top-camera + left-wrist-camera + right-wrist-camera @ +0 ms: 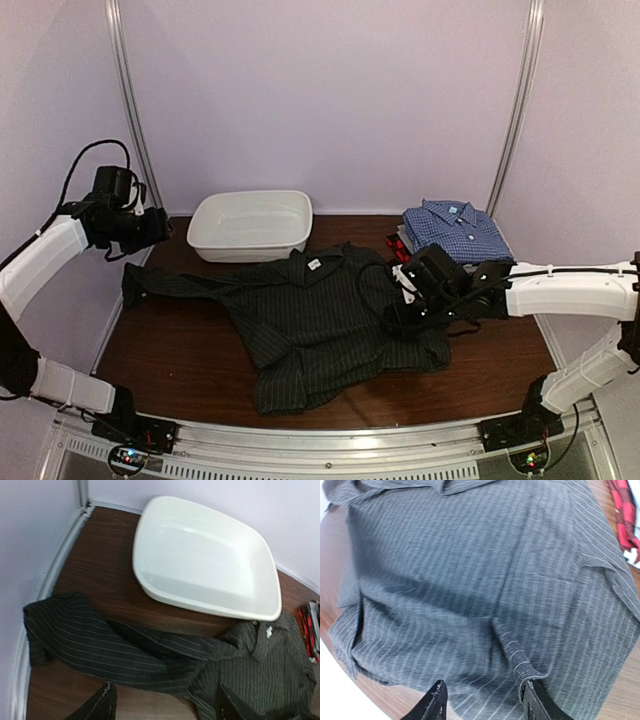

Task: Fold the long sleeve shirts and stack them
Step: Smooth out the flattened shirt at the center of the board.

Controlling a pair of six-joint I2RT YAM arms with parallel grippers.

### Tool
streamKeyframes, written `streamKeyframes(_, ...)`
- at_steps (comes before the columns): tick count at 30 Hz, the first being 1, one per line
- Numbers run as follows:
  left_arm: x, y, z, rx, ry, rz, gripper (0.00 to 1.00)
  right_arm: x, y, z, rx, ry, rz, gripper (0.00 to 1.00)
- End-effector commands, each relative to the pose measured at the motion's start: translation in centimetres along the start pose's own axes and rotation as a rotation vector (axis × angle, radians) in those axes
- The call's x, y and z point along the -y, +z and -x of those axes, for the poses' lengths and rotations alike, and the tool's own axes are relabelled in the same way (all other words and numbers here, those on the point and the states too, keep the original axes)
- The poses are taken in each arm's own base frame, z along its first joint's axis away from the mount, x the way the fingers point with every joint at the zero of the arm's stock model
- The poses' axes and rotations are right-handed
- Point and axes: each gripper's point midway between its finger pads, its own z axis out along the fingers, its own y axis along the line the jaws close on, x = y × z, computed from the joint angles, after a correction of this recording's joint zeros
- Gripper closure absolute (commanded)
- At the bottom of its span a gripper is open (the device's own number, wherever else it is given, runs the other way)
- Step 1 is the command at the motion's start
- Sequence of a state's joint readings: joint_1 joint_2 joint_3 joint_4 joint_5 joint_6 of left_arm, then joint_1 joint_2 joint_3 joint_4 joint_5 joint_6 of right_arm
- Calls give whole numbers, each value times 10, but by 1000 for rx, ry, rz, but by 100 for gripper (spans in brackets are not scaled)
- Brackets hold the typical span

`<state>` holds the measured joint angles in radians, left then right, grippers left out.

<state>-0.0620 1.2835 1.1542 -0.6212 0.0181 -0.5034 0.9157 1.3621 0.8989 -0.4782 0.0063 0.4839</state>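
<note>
A black pinstriped long sleeve shirt [320, 320] lies spread on the brown table, one sleeve [100, 645] stretched out to the left. My left gripper [160, 232] hangs open above that sleeve near the left wall, and its fingers [102, 705] hold nothing. My right gripper [400, 305] is low over the shirt's right side, jaws open. A raised stitched fold of cloth [522, 667] rests against its right finger [537, 702]. Folded shirts are stacked at the back right, a blue checked one [455, 228] on top and a red-black one [395, 245] beneath.
A white plastic tub [250, 225] stands at the back, just behind the shirt's collar [265, 635]. Pale walls with metal rails close in the table on three sides. The red-black cloth [622, 515] shows at the right wrist view's upper right.
</note>
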Motion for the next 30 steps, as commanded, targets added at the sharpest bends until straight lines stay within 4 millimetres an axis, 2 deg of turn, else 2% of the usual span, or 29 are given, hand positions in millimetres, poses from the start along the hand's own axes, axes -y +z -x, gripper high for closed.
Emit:
streamKeyframes(1, 58, -11, -59, -61, 11, -89, 32, -24, -3, 13, 53, -5, 37, 48)
streamKeyframes(6, 126, -29, -144, -153, 72, -169, 34, -44, 1, 9, 44, -35, 59, 48)
streamKeyframes(11, 187, -50, -233, -263, 175, -231, 39, -33, 5, -2, 21, -47, 8, 47)
streamKeyframes(15, 218, -63, -306, -360, 285, -243, 46, -21, 3, -2, 47, -44, -33, 46)
streamKeyframes(18, 231, -66, -351, -417, 373, -228, 53, -19, 3, -1, 55, -40, -41, 45)
streamKeyframes(20, 240, -66, -370, -440, 421, -223, 56, -19, 2, -1, 67, -29, -33, 45)
streamKeyframes(24, 249, -63, -397, -464, 480, -204, 60, -16, -2, 0, 104, -11, -22, 44)
streamKeyframes(30, 232, -56, -414, -463, 533, -122, 61, -8, -13, -2, 143, 15, -22, 44)
